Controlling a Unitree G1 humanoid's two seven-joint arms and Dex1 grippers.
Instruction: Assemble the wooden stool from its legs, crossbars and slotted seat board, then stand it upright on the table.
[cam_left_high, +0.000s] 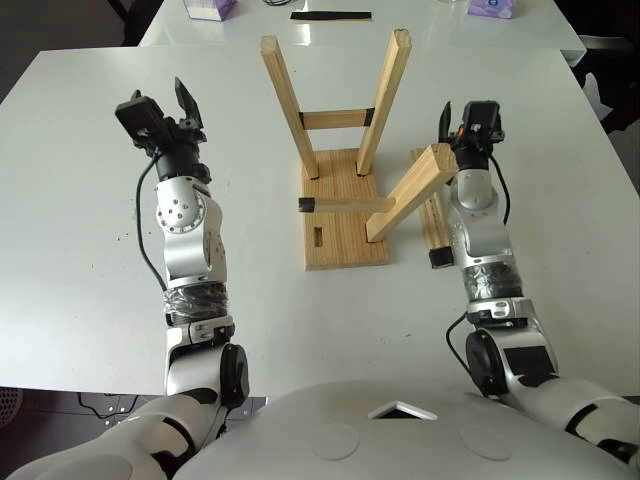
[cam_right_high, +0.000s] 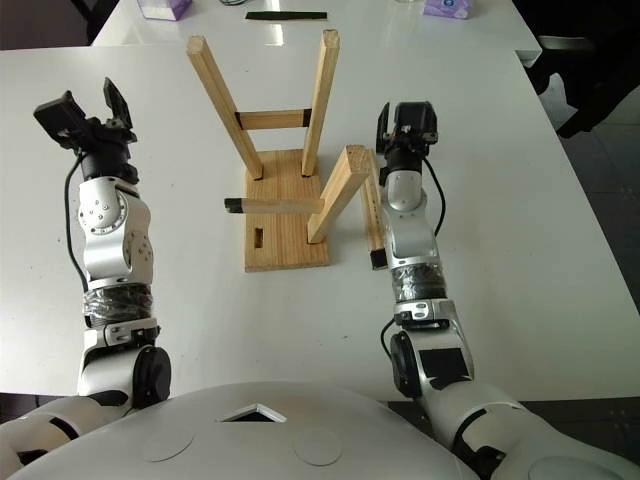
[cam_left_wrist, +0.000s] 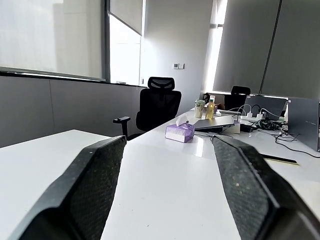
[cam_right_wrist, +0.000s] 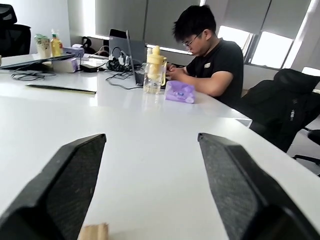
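Both tools stand part open and hold nothing. The right tool sits just behind the top end of a tilted leg, and a sliver of a loose piece shows low between its fingers. I cannot tell whether tool and leg are touching. The left tool is raised over the counter, well apart from all the wood.

The seat board lies flat, nearer me than the right tool and inward from it. Two upright legs stand in its far slots, joined by a crossbar. The tilted leg's foot rests at the board's near corner on the right tool's side. Its own side crossbar juts away from that tool over the board. The loose piece lies on the counter under the right arm.

The main risk, as I judge it, is the tilted leg toppling: nothing grips it but its slot. A nudge from the right tool could drop it onto the board or swing its crossbar into the upright pair. Closing off-centre could also twist the foot out of its slot.
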